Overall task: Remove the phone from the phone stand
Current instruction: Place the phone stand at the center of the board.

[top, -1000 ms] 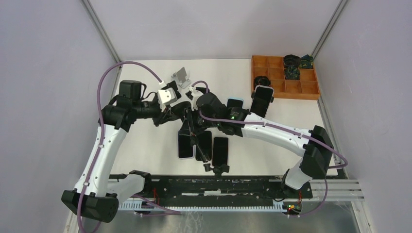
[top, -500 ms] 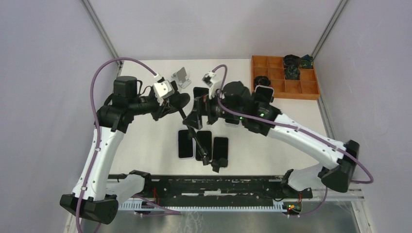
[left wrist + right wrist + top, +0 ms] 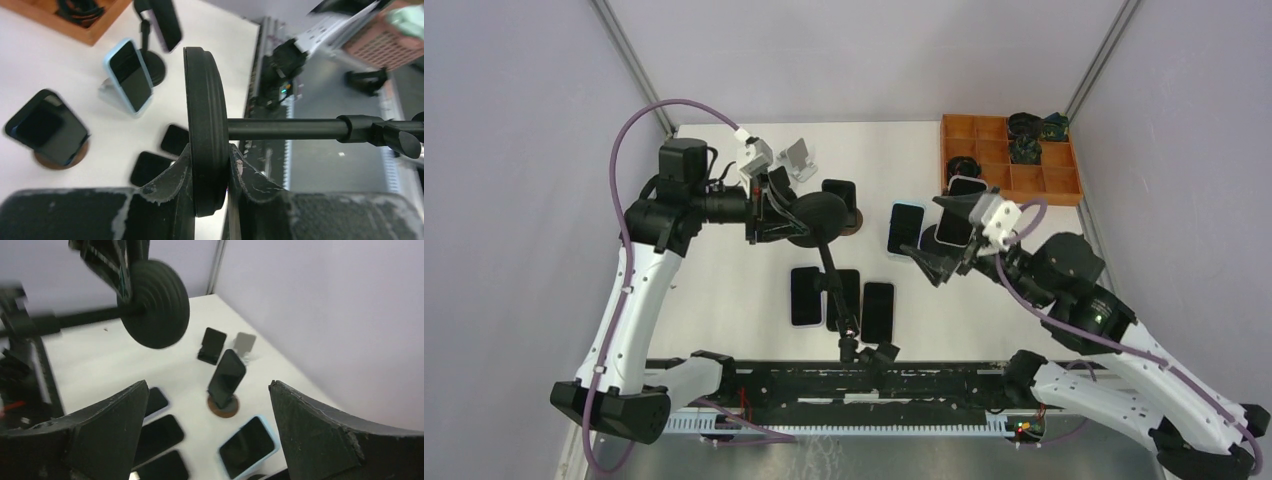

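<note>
- There it goes: the right gripper [image 3: 941, 238] has just sprung wide and swung back to its own side, empty, well apart from the stand [image 3: 816, 214].
- The left gripper [image 3: 210, 170] stays narrow, pinching the rim of the round base [image 3: 202, 100], with the stem [image 3: 838, 300] slanting down toward the near rail.
- The clamp end [image 3: 876, 352] carries no phone that I can see.
- Three phones [image 3: 852, 288] lie flat in a row under the stem. The freed one is likely among them, though I cannot tell which.
- It looks like the removal is done, with only the stand left to set down.
</note>
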You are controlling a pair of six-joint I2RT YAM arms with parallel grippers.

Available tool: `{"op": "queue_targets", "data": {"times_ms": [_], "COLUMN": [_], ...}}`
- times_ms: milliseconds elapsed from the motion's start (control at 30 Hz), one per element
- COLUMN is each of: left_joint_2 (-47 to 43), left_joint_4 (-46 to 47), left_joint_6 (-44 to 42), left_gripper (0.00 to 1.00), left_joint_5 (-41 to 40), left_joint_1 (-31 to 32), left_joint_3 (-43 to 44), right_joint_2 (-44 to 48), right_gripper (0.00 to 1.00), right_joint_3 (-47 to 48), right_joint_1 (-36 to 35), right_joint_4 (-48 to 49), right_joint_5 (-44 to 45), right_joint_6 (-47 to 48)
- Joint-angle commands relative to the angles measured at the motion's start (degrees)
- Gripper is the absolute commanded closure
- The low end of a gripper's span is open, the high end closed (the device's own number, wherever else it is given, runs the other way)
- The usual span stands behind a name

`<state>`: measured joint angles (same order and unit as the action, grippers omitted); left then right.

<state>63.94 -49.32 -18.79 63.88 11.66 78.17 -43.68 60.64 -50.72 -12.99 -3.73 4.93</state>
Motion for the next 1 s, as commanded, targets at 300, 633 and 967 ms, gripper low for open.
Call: {"op": "queue_targets", "data": {"times_ms": [300,633,967], "left_joint_2": [1.6,1.6,2.9], "left_joint_4": [17.6,18.1,18.1], "left_joint_6": [34.3,41.0,41.8], "left_gripper": [0.98,0.98,0.98], "left_joint_5": [14.4,15.2,14.6], "left_joint_1": [-0.1,-0.1,-0.1], "left_joint_3": [2.4,-2.8,-4.1], "right_joint_2": [4.9,-3.7,-10.9], "right_gripper": [0.02,0.02,0.03], "right_joint_3": [-14.7,-9.2,-3.0], "right_joint_1": [0.2,-3.2,-8.6], "right_joint_4": [26.6,48.1,50.3], "right_joint_5": [-28.7,-39.4,-41.2], "right_joint_6": [24.9,12.7,11.0]}}
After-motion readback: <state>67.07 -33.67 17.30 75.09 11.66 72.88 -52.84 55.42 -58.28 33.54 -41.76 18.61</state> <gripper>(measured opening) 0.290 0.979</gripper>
